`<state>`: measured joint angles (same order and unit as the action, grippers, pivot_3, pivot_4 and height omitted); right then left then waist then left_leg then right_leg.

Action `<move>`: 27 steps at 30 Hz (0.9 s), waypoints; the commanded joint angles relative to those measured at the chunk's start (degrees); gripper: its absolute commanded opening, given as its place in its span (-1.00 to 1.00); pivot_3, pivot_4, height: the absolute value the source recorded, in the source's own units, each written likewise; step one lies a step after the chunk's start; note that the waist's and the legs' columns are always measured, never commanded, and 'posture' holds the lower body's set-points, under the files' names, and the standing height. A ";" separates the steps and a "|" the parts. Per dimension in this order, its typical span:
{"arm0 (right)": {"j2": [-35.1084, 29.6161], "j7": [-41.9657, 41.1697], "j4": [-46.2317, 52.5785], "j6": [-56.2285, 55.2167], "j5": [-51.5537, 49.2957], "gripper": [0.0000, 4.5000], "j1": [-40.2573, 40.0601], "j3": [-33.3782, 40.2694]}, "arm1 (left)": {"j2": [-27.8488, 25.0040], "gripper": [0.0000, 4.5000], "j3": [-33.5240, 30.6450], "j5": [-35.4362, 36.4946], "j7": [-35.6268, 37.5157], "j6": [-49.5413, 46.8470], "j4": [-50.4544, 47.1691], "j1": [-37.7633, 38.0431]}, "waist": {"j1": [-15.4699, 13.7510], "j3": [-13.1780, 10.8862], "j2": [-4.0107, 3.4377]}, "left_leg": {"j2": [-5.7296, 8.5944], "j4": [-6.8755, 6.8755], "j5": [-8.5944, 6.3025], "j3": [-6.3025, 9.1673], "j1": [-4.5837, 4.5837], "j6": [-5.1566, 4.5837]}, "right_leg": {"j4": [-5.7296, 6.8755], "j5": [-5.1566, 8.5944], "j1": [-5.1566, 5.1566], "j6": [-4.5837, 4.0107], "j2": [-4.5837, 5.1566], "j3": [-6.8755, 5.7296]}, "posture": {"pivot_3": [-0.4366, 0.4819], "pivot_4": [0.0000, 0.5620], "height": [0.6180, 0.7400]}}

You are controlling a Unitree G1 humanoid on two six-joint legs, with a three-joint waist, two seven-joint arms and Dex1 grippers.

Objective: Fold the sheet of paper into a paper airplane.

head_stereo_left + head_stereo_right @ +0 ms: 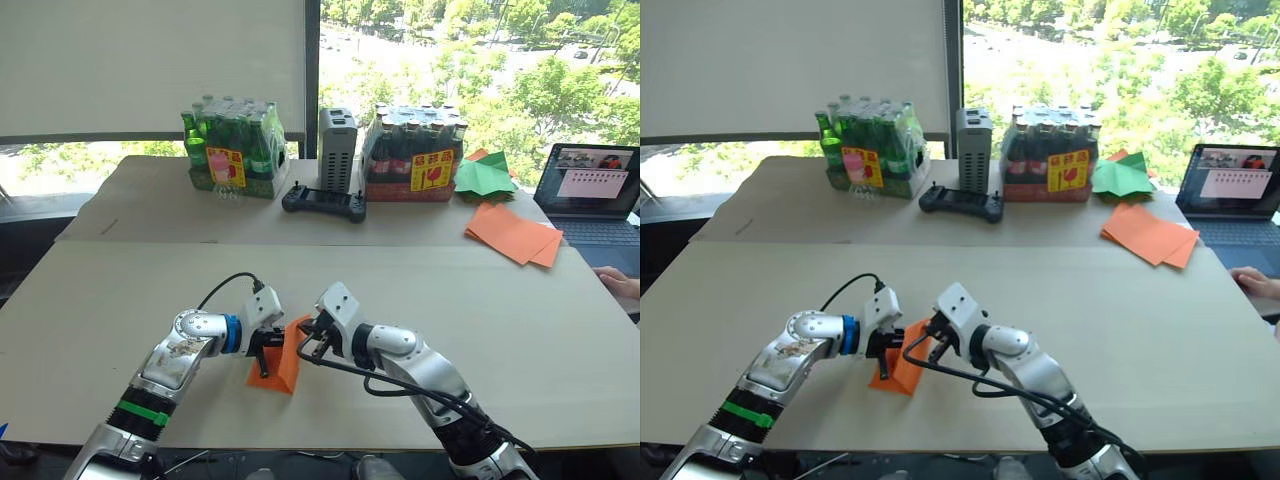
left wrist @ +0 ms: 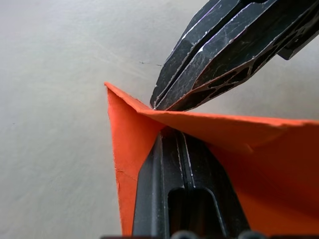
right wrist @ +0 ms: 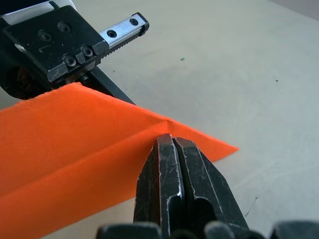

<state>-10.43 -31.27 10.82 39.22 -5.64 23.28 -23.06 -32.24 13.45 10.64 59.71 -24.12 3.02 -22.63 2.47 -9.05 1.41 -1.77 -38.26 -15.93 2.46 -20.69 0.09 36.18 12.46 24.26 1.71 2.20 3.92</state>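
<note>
The sheet of paper (image 1: 286, 372) is orange and partly folded. It lies near the table's front edge with one flap raised into a ridge (image 3: 60, 134). My right gripper (image 3: 172, 139) is shut, and its tips pinch that ridge close to the paper's pointed corner. It comes in from the right (image 1: 306, 344). My left gripper (image 1: 263, 366) points down onto the paper from the left. Its fingers (image 2: 184, 189) are together and their tips are tucked under the raised flap. The two grippers stand about a finger's width apart over the paper.
At the table's back stand a pack of green bottles (image 1: 232, 150), a grey box (image 1: 337, 148), a black controller (image 1: 324, 201) and a pack of dark bottles (image 1: 412, 155). A green paper shape (image 1: 483, 176), a stack of orange sheets (image 1: 512, 234) and a laptop (image 1: 590, 190) are at the right. A person's hand (image 1: 618, 283) rests at the right edge.
</note>
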 commanded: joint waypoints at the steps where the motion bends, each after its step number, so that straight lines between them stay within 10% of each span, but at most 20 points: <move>1: 0.85 -0.32 0.77 -1.75 0.16 -1.00 -0.09 -1.74 | -2.14 -0.99 -1.01 0.12 0.09 -2.30 -0.37 1.42 | 0.19 0.00 0.00 | 0.00 0.00 0.00 0.00 0.01 0.00 | 0.01 0.00 0.00 0.00 0.00 0.00 | -0.05 -0.47 0.88; 27: 0.61 -3.37 -3.02 -2.73 2.93 -1.00 1.35 -6.55 | -7.75 -0.99 -13.88 12.05 -1.27 -9.91 -14.86 11.71 | 1.37 -0.05 -0.02 | -0.04 0.01 0.00 0.00 -0.11 0.01 | 0.02 -0.01 0.15 -0.01 0.03 0.00 | -0.05 -0.47 0.88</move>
<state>-9.76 -34.48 6.69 36.37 -2.99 24.56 -29.08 -39.13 -0.46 22.78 58.13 -35.11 -10.70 -11.41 3.84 -9.10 1.40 -1.82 -38.24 -15.93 2.46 -20.80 0.10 36.21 12.45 24.43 1.69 2.22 3.91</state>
